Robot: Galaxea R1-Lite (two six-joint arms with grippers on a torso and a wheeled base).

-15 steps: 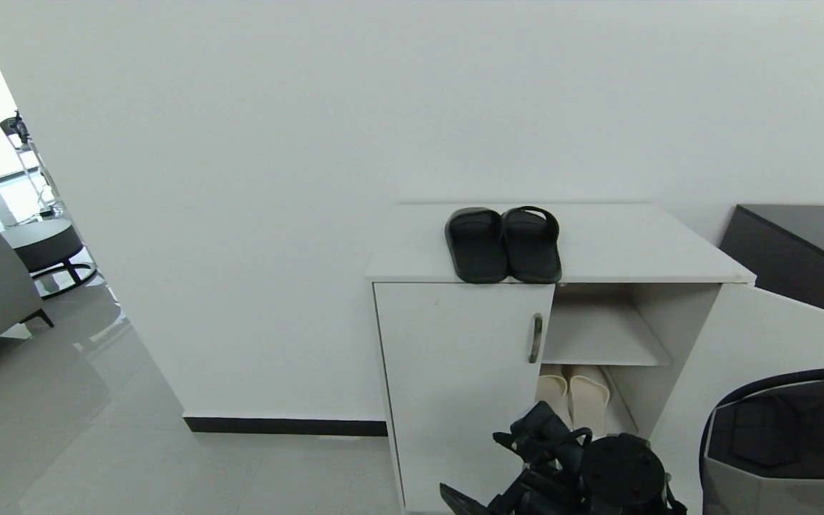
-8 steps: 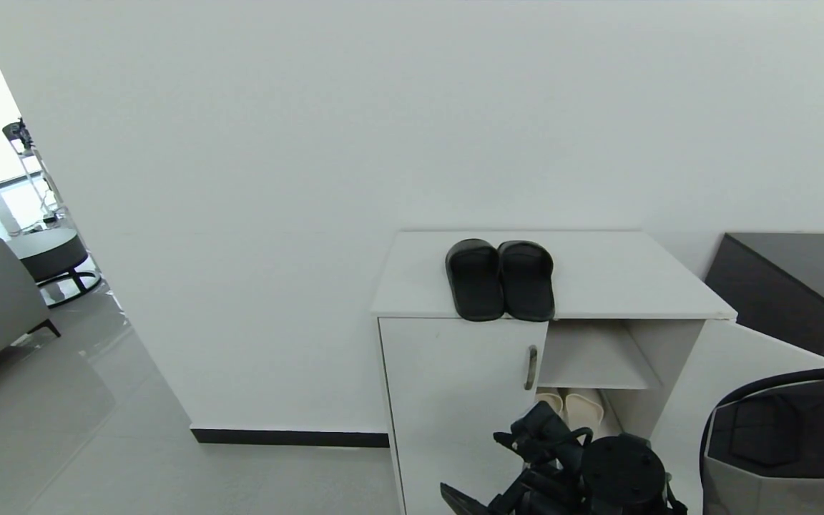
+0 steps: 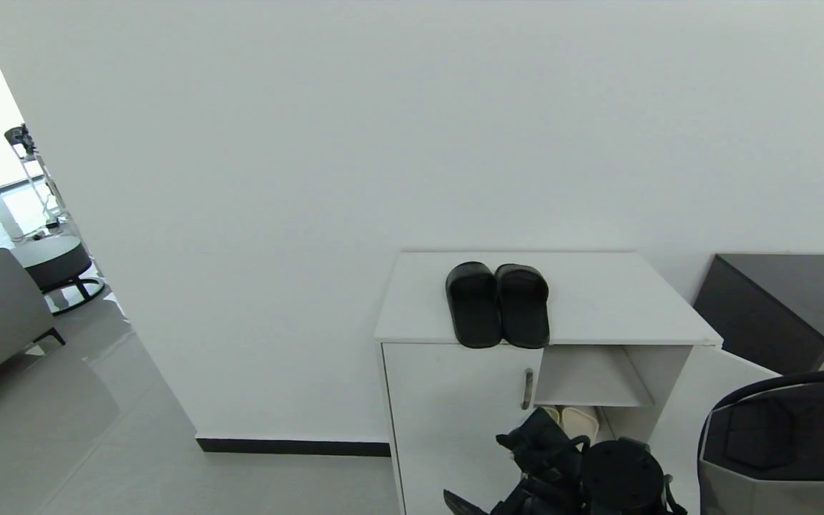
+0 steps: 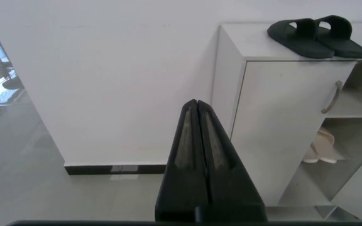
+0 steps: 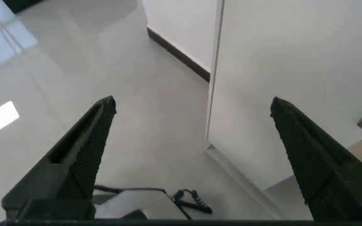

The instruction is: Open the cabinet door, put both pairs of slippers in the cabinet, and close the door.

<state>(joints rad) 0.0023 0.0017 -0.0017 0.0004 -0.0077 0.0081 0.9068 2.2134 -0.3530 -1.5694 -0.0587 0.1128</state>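
Black rubber slippers (image 3: pixel 498 305): paired side by side on top of white two-door cabinet (image 3: pixel 612 300), at front edge. Cream foam slippers (image 3: pixel 573 418): on lower shelf inside, beside open right door (image 3: pixel 705 400). Left gripper (image 4: pixel 197 107): clenched, holding nothing. Right gripper (image 5: pixel 193 107): released, spread wide, near closed left door (image 3: pixel 455 415).

**Camera layout at the cabinet (image 3: pixel 598 300)**

Head view: high and set back, looking forward and down onto the cabinet top. Left wrist view: low, oblique to the front from its closed-door side. Right wrist view: close, tilted floorward. All three share the door handle (image 3: pixel 527 388).
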